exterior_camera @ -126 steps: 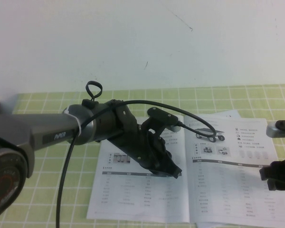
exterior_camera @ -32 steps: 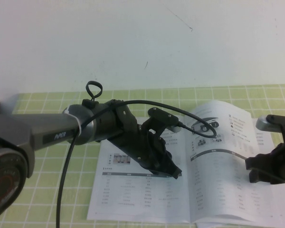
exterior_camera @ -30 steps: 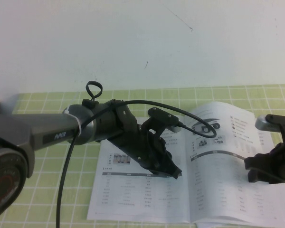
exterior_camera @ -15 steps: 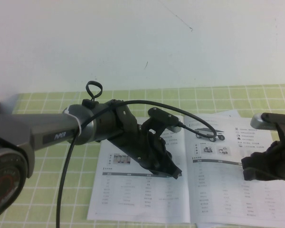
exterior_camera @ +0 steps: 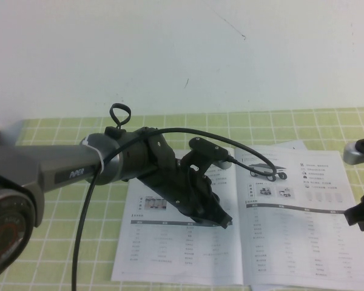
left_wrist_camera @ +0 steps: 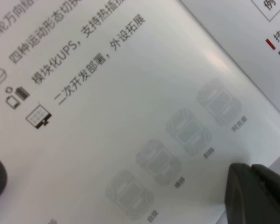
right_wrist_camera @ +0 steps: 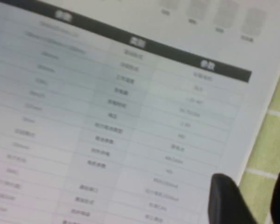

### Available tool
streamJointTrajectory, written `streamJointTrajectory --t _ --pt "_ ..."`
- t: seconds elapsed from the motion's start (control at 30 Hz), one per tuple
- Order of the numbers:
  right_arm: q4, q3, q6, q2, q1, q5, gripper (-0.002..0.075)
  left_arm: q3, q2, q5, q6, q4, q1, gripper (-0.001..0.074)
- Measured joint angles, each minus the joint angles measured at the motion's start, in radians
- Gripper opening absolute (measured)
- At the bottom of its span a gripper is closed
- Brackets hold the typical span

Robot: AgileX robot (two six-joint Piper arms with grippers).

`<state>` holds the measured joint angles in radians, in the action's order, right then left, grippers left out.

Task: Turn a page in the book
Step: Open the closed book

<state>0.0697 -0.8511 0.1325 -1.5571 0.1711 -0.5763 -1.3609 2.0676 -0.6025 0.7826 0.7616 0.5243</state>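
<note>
- The book (exterior_camera: 242, 224) lies open and flat on the green checked tablecloth (exterior_camera: 48, 182), near the table's front edge, with its spine running away from the robot.
- The page (exterior_camera: 303, 212) with the four-wheeled cart picture and grey table forms the book's right half; it lies flat, and a corner of another sheet peeks out at its far edge.
- The book's left half carries a small picture strip and a specification table, and much of its far part is hidden behind the left arm.
- The left gripper (exterior_camera: 223, 219) sits low over the book's left half, just beside the spine, with its tip at the paper; in the left wrist view a dark fingertip (left_wrist_camera: 259, 193) rests against the printed sheet. Its fingers are closed.
- A black cable (exterior_camera: 242, 151) loops from the left arm across the far part of the page, covering some of the cart picture.
- The right gripper (exterior_camera: 361, 217) is at the book's right edge, partly cut off by the frame edge. In the right wrist view its two dark fingers (right_wrist_camera: 226, 198) stand narrowly apart just past the page's outer edge, over the tablecloth, with nothing between them.
- A plain white wall (exterior_camera: 182, 54) rises behind the table, beyond the book.
</note>
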Motion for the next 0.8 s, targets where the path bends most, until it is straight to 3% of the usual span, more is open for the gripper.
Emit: streamJointTrajectory --t 0.1,0.23,0.33,0.8 --pt "-0.027 0.000 -0.049 -0.050 -0.002 0.005 0.0250 0.000 0.000 0.000 -0.003 0.000 0.000 -0.0004" --pt "0.009 0.000 -0.064 -0.124 -0.002 0.044 0.0411 0.000 0.000 0.000 -0.003 0.000 0.000 -0.0004" --pt "0.037 0.000 -0.067 -0.165 -0.002 0.067 0.0470 0.000 0.000 -0.002 -0.003 0.000 0.000 -0.0004" --pt "0.073 0.000 -0.070 -0.196 -0.002 0.125 0.0472 0.000 0.000 -0.008 -0.003 0.000 0.000 -0.0004"
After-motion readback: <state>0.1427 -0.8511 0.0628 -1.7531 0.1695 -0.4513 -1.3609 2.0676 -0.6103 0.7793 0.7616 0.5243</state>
